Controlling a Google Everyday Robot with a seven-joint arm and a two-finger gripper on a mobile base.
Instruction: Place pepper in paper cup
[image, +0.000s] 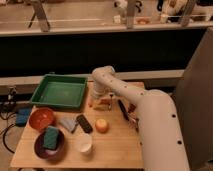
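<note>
1. Your gripper (101, 102) sits low over the tabletop (115, 150), just right of the green tray (59, 91). You cannot tell whether it is open or closed.
2. The pepper (93, 104) shows as a red-orange patch right at the gripper's tip.
3. The paper cup (84, 144) stands upright near the front edge, well apart from the gripper.
4. The orange fruit (102, 125) lies between them.

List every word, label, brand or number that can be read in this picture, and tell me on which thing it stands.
None. No text can be read on the paper cup, the green tray or the pincer, which hangs low over the table just right of the tray.
</note>
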